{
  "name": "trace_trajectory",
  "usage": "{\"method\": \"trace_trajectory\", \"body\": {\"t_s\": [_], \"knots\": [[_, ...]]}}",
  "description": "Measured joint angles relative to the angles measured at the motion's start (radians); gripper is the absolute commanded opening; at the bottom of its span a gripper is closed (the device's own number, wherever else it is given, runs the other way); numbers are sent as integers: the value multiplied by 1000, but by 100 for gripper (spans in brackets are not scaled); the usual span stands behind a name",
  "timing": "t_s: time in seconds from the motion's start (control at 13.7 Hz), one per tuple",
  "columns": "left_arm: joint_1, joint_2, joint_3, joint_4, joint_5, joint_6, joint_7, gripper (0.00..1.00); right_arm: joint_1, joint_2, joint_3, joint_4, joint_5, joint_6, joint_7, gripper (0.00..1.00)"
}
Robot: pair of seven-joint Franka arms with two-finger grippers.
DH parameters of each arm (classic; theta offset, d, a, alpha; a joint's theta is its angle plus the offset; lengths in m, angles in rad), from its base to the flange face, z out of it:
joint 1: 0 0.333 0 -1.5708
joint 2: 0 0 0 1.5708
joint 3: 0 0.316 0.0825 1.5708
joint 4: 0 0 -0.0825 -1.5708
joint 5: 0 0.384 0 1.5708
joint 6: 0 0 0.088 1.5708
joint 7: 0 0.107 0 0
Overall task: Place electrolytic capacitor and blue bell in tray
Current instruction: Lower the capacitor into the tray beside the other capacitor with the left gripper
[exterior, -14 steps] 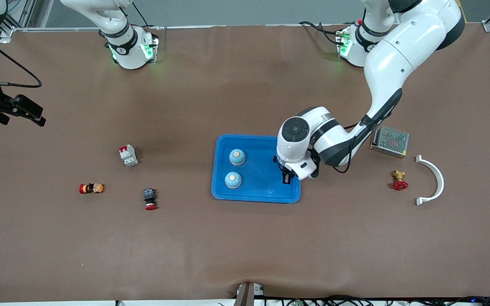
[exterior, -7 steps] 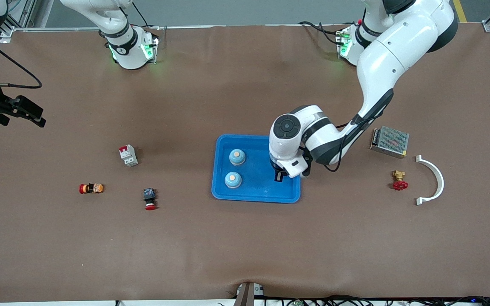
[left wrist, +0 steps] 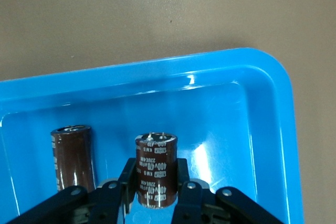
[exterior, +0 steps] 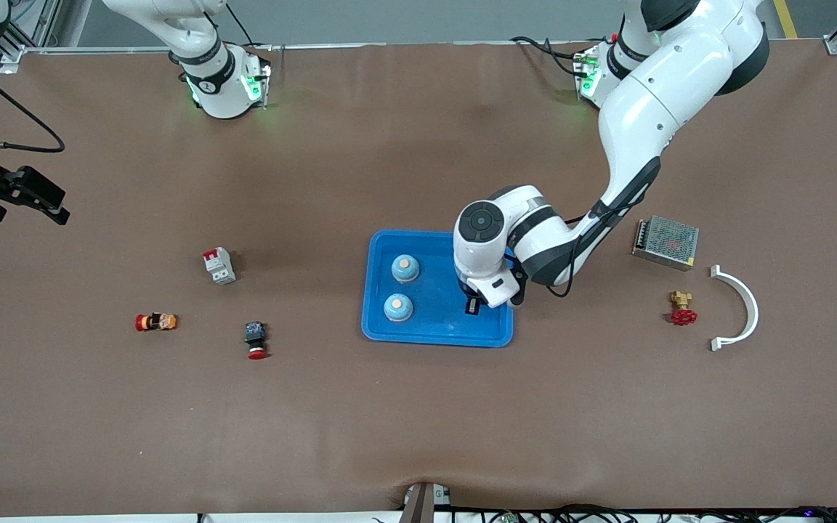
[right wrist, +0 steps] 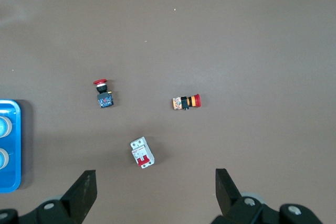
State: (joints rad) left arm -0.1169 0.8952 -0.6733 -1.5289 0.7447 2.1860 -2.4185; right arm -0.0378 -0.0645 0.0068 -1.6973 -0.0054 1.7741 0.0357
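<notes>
capacitor (left wrist: pixel 156 170) gripped in left hand (left wrist: pixel 153 192) over tray (exterior: pixel 437 335), seemingly touching; right hand (right wrist: pixel 155 192) wide open, empty, waiting.

The tray (exterior: pixel 382 335) holds two blue bells (exterior: pixel 405 268) toward the right arm's end, one nearer the front camera than the other, while the left gripper (exterior: pixel 474 305), clamped on a capacitor (left wrist: pixel 156 170), fills the tray's other end, where a second capacitor (left wrist: pixel 73 157) already lies. Bare tray floor between bells and gripper gives a passage. The wide-spread right gripper (right wrist: pixel 156 187) waits over bare table near the edge, with breaker (exterior: pixel 219 265) and two pushbuttons (exterior: pixel 256 341) scattered between it and the tray.
</notes>
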Motion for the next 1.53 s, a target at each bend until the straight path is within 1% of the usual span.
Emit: {"method": "trace_trajectory", "body": {"t_s": [1.17,1.53], "knots": [[-21,20,10,5,0,0,0,0,0,0,5,2,0,-1,0,100],[-28,24,25,10,0,0,0,0,0,0,7,2,0,-1,0,100]]}}
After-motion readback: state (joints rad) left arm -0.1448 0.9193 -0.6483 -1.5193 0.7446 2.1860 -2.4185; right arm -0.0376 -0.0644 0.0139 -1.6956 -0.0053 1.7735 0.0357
